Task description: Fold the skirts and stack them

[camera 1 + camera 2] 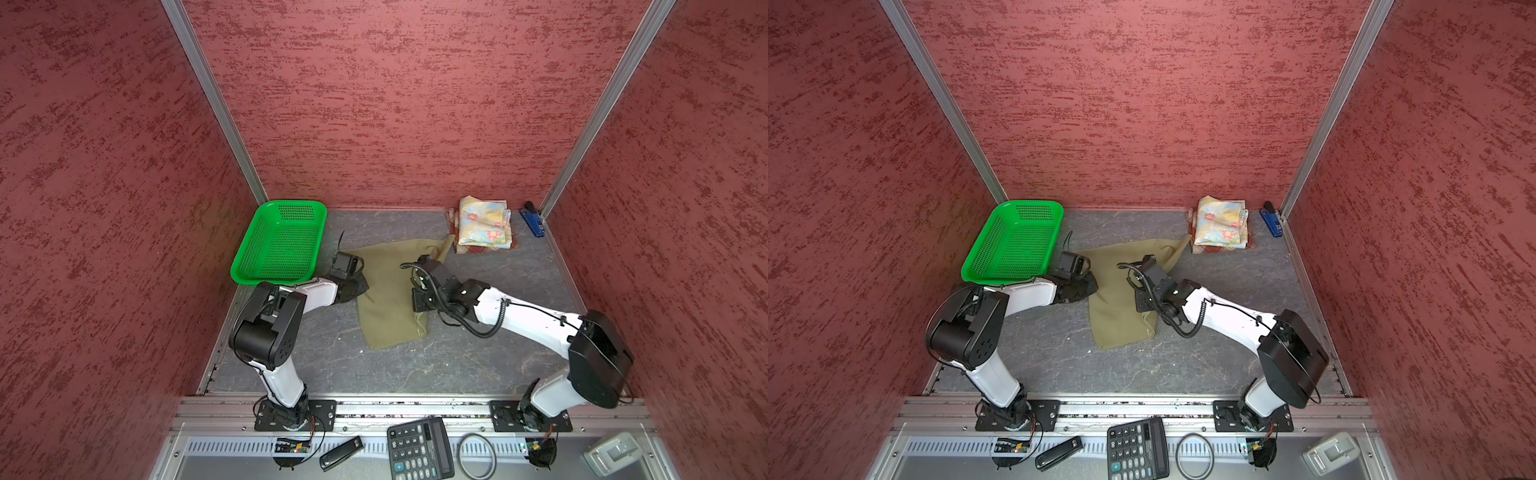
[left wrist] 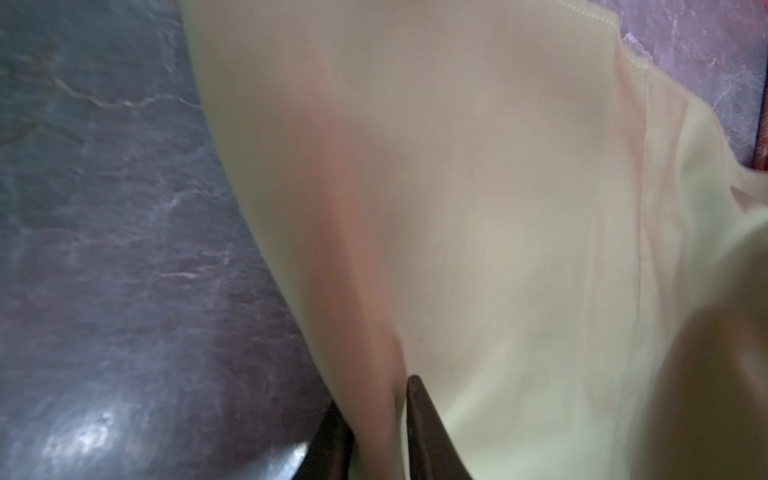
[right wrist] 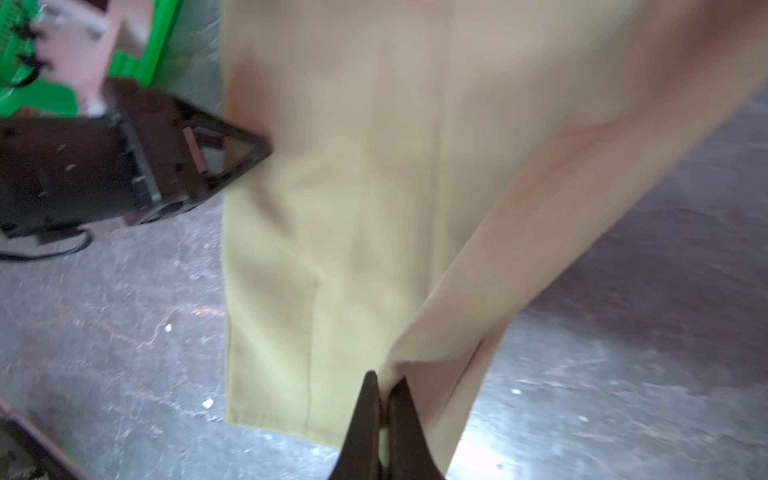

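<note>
Olive skirt: table centre, half-folded, one edge lifted.
Floral skirt: folded, one o'clock, atop plaid.
Plaid skirt: folded underneath.

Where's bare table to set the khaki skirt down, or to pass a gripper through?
Widest bare table: front strip between khaki skirt and front rail. Also free: back middle between basket and floral stack; right side, nearer than that stack. Crowded: centre, with skirt, left arm and right arm; back right corner, with stack and stapler.
</note>
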### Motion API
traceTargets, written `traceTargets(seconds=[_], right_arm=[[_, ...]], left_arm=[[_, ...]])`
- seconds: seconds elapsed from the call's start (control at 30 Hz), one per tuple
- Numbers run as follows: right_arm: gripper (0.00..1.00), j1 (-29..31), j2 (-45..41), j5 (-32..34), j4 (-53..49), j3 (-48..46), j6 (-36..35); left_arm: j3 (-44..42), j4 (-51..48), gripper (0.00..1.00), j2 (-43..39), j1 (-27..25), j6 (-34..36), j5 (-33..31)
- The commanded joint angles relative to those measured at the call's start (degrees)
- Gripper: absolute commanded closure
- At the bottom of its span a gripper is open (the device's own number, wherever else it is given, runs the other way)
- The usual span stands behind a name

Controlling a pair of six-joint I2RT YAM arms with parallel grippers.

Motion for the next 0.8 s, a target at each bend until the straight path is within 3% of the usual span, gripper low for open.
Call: traceTargets(seconds=[0.0,0.27,0.53,0.6,0.67,0.73,0.77], right_arm=[[1.0,3.6,2.2,1.6,-1.8,4.5,0.2],[1.0,9.5,6.4,-3.2,3.0,7.2,2.7],[1.0,10.5,7.3,-6.0,6.0,6.5,3.1],[0.9,10.5,7.4,-6.4,5.6,6.6,2.8],[0.73,10.5,7.3,-7.6,5.8,6.4,2.6],[0.42,10.4,7.1,-8.3,5.8,6.1,2.4],[0.34,10.2,6.7,-8.3,5.6,6.0,2.4]], left_arm=[[-3.8,-7.4,0.76,5.3,-0.1,-0.3,2.3],[-4.6,-5.7,0.76,5.9,-0.1,-0.5,3.4],[-5.2,-5.3,0.76,4.9,-0.1,-0.6,4.6],[-5.0,-6.0,0.71,3.3,0.1,-0.4,4.9],[-4.6,-7.4,0.65,1.4,0.3,-0.2,4.9],[-4.2,-8.9,0.57,-0.8,0.6,-0.1,5.2],[-4.0,-9.4,0.54,-1.7,0.8,0.0,5.1]])
